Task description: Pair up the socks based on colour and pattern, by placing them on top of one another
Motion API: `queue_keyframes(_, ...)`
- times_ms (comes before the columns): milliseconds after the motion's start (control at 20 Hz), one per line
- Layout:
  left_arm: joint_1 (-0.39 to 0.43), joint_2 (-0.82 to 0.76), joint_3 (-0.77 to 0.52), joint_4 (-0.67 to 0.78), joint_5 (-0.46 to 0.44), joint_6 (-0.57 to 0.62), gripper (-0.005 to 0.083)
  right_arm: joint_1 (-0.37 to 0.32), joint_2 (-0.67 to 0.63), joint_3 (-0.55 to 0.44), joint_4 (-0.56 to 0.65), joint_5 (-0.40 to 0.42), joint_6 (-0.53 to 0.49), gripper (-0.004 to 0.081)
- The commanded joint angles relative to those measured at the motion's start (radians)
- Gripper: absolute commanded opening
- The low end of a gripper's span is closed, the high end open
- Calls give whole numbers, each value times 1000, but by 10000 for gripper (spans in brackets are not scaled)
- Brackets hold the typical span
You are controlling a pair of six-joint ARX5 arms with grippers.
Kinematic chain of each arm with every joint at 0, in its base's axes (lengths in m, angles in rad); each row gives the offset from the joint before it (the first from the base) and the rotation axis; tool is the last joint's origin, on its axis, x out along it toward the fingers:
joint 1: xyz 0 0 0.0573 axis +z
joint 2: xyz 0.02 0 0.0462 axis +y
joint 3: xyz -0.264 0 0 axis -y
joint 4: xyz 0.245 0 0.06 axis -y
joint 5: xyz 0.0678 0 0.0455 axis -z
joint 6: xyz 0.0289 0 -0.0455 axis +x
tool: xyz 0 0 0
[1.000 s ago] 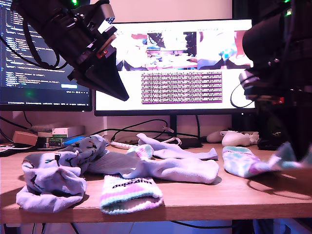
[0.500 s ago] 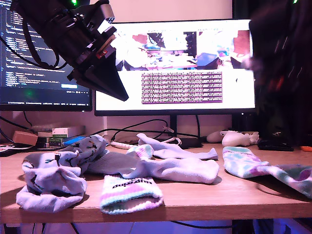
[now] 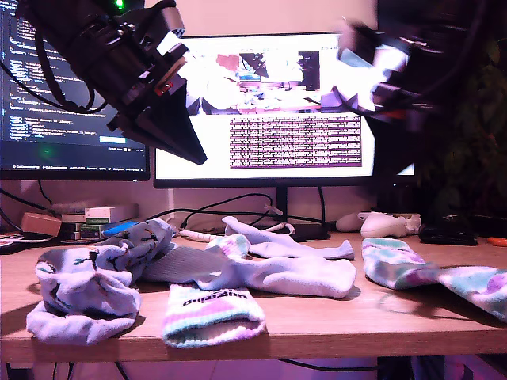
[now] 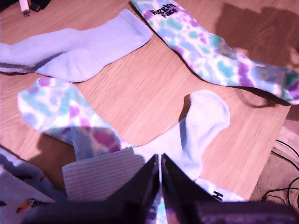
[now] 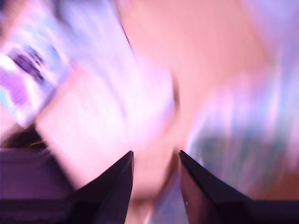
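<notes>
While the tie-dye sock (image 3: 432, 275) lies lengthwise along the worktop (image 3: 317, 324) at the exterior view's right, my second tool (image 5: 155, 161), parted and empty, hangs high above it; my first tool (image 4: 160, 175) is clenched, empty.

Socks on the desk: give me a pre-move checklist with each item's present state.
1. My first claw shut and empty: ok.
2. My second claw open, nothing between the fingers: ok.
3. Second wrist view sharp enough to aim: not ok, motion blur.
4. Tie-dye socks stacked: not ok, apart.
5. White socks stacked: not ok, apart.
6. Blue patterned socks paired: cannot tell, bunched.
</notes>
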Motion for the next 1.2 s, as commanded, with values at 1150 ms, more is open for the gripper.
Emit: queue_keyframes(1150,45,11,-8,-211,-3,23,-19,248,392,125,256,-44,-202,244)
